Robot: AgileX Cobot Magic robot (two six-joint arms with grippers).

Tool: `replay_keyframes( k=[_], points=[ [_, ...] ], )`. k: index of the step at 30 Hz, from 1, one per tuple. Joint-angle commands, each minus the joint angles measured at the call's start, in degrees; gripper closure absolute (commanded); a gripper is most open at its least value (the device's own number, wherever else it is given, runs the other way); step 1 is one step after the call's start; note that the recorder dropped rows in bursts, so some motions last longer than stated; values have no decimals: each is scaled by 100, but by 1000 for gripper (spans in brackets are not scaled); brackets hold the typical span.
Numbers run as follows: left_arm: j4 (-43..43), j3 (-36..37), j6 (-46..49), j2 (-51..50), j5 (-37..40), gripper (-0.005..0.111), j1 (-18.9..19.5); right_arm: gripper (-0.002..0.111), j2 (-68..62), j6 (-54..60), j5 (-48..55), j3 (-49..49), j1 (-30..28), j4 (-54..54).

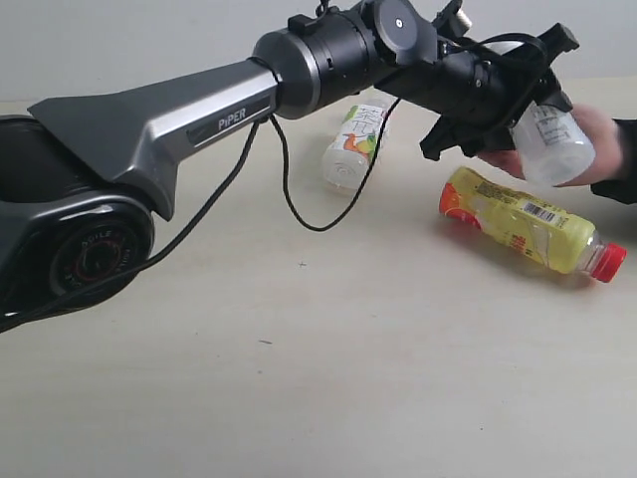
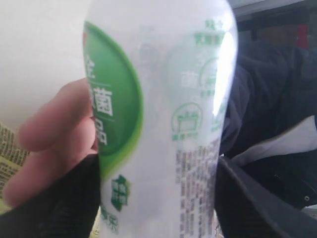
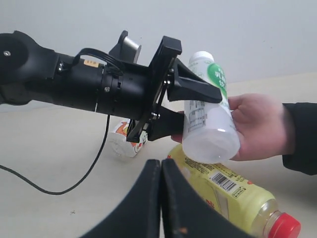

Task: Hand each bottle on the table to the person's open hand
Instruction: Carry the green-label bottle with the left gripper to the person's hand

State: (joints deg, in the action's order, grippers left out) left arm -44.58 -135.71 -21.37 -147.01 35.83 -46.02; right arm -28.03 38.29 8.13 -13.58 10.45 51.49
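So the white bottle [image 1: 553, 141] was clamped in the jaws of the left gripper [image 1: 518, 119], far right above the tabletop [image 1: 299, 378], and touched by the person's hand [image 1: 602, 139]. Jaws of the right gripper [image 3: 161, 166] were pressed together, empty. The yellow bottle [image 1: 528, 224] and small bottle [image 1: 353, 144] were seen lying on the tabletop.

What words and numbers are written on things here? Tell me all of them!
"PIPER": on the left arm.
"菌": on the white bottle, in its green patch. Its other characters and small print are too blurred to read.
yellow bottle: it has a barcode and label print, both too small to read.
fruit-label bottle: the print is too small to read.
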Motion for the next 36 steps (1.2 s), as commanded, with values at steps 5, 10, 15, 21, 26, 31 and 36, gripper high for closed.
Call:
replay_keyframes(
  k=[5,10,15,21,26,31,36],
  points=[
    [-149,-41,188,-66,-183,93,27,108,30,50,-52,20,-7,3],
    [-149,-41,188,-66,-195,71,27,108,30,50,-52,20,-7,3],
    [-85,-41,205,-66,-195,58,27,108,30,50,-52,20,-7,3],
    [-91,-41,205,-66,-185,46,27,108,30,50,-52,20,-7,3],
    [-101,-41,205,-66,-185,32,27,108,30,50,-52,20,-7,3],
    [-101,-41,341,-66,-206,26,27,108,30,50,-52,20,-7,3],
    [-101,-41,370,-66,-206,25,27,108,30,50,-52,20,-7,3]
  ],
)
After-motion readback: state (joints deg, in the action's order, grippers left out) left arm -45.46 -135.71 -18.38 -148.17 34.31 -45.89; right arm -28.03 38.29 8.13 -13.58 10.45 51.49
